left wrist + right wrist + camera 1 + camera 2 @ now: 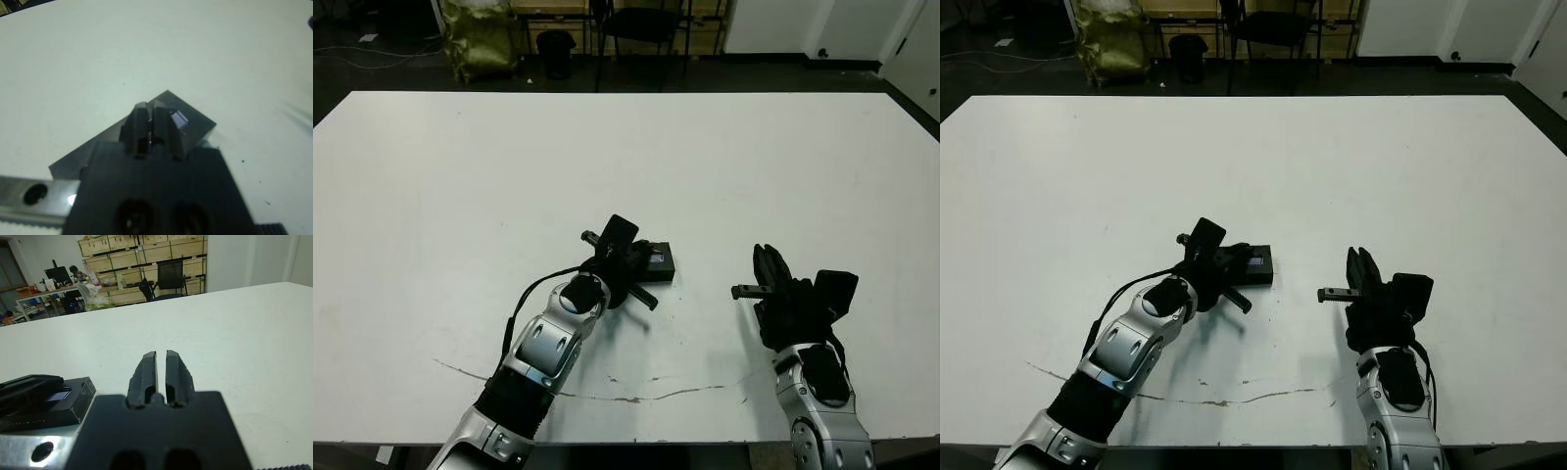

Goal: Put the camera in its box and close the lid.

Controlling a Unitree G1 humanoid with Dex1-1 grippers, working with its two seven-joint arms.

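On the white tabletop (431, 176) the lidded box (662, 262) lies shut, so the closing step looks nearly done: the left gripper (154, 128), fingers clenched, presses the lid (195, 122), next lifting clear, while the right gripper (161, 372), fingers clenched empty, waits beside the box.

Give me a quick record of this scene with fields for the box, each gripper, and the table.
box: black, lid on it, lying flat on the white table, near its middle
camera: not visible
left gripper: fingers together, pressing down on the lid
right gripper: fingers together, holding nothing, off to the side of the box
table surface: white, with a thin dark crack line along the near edge
background: chair and shelving beyond the table; a person at a desk
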